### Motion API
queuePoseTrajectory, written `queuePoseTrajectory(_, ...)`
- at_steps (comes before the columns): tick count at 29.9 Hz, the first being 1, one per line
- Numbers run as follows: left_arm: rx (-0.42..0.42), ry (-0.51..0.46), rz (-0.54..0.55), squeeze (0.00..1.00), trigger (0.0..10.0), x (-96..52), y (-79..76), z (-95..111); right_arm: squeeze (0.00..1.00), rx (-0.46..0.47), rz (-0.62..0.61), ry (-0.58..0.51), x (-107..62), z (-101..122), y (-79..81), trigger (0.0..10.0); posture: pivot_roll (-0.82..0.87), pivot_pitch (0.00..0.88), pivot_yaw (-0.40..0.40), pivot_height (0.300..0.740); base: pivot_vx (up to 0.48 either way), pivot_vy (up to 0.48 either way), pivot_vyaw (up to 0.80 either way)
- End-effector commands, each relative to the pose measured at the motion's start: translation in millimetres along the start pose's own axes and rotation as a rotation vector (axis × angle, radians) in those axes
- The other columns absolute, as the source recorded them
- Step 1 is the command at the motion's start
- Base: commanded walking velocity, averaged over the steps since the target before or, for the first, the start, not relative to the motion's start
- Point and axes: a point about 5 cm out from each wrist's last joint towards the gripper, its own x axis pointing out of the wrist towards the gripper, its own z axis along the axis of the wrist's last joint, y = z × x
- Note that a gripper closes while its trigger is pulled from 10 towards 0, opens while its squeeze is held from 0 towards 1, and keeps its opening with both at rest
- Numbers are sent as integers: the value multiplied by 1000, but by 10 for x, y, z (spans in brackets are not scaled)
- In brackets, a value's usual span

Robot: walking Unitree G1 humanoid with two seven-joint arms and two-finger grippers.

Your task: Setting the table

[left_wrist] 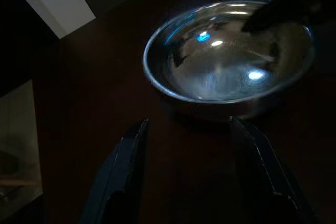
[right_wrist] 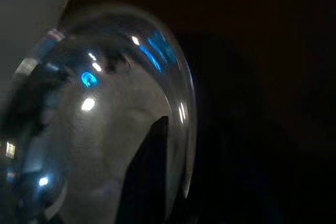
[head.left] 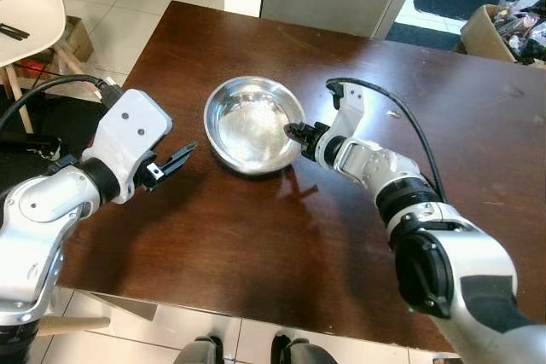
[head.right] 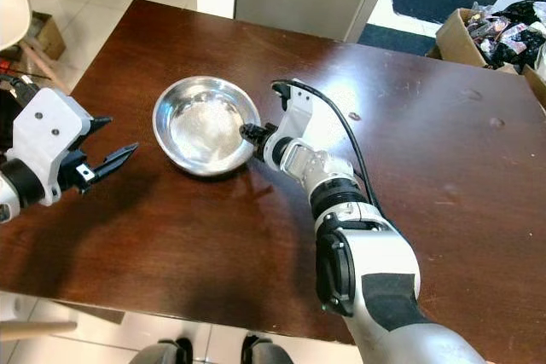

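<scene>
A steel bowl [head.left: 251, 122] sits on the dark brown counter [head.left: 256, 236], above pale floor tiles [head.left: 111, 6]. The right claw [head.left: 294, 132] pinches the bowl's right rim, while the left claw [head.left: 175, 159] hovers spread just beside it.

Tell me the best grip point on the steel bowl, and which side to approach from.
Pinch the thin rim, one finger inside, one outside: the steel bowl is wide, shallow and upright, too broad to span. The right gripper already sits at the rim's right edge, a finger inside the wall. The left gripper, jaws open, could likely take the bare left rim across the wooden table.
</scene>
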Motion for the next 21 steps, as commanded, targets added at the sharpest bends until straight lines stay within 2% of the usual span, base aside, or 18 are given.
queuePoseTrajectory(1,-11,0,-18,0,10000,-7,-56,4,1000,-4,-10,-12,-13,25,-35,10000,111,138,-40,740,0,0,0)
queuePoseTrajectory(8,-22,-9,-35,0,10000,51,-103,7,980,-35,35,-78,-48,171,-30,10000,94,129,-37,740,0,0,0)
queuePoseTrajectory(9,-24,-11,-37,0,10000,60,-111,8,0,-30,48,-89,-58,202,-27,10000,84,124,-34,740,0,0,0)
queuePoseTrajectory(12,-28,-15,-40,0,10000,70,-122,7,0,-47,62,-114,-88,286,-24,10000,84,124,-34,740,0,0,0)
queuePoseTrajectory(13,-32,-18,-42,0,10000,79,-135,7,0,-115,64,-162,-142,395,-32,10000,69,119,-34,740,0,0,0)
queuePoseTrajectory(16,-43,-38,-40,0,10000,105,-142,21,0,-172,72,-253,-282,512,-32,10000,47,111,-31,740,0,0,0)
queuePoseTrajectory(19,-49,-44,-24,0,10000,135,-129,17,0,-255,78,-367,-497,523,44,10000,21,104,-20,740,0,0,0)
queuePoseTrajectory(20,-49,-44,-24,0,10000,135,-129,17,0,-255,78,-367,-497,523,44,10000,21,104,-20,740,0,0,0)
queuePoseTrajectory(21,-56,-45,-14,0,10000,141,-120,13,0,-274,81,-411,-579,504,82,10000,19,102,-16,740,0,0,0)
